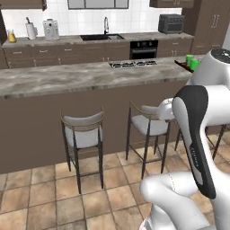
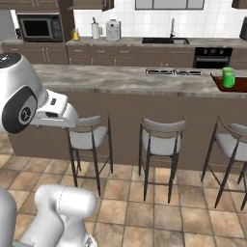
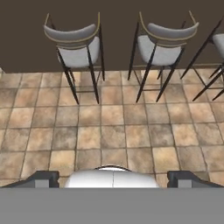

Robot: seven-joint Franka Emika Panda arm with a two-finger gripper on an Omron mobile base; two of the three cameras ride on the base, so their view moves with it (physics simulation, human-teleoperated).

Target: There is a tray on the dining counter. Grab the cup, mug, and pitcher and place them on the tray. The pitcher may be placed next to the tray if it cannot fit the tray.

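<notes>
Three vessels belong on the tray (image 2: 241,88), which sits at the right end of the dining counter (image 1: 67,78). Two green ones already stand on that tray; from here I cannot tell the cup from the mug (image 2: 228,77), as they overlap.

That leaves the pitcher (image 1: 11,36) — well beyond the dining counter, on the back worktop at its far left, beside a white paper towel roll (image 1: 31,30). It is glass with amber liquid low in a wide body, so I judge it heavy at the base, stiff, slick and breakable. The narrow neck looks the best place to grasp, held upright so nothing spills.

On the near side of the dining counter stand grey-seated stools (image 1: 83,134) on a tiled floor (image 3: 109,131).

The arm is folded in close to the base, the hand pointed down at the floor before the stools. The gripper (image 3: 113,178) is spread wide, holding nothing.
</notes>
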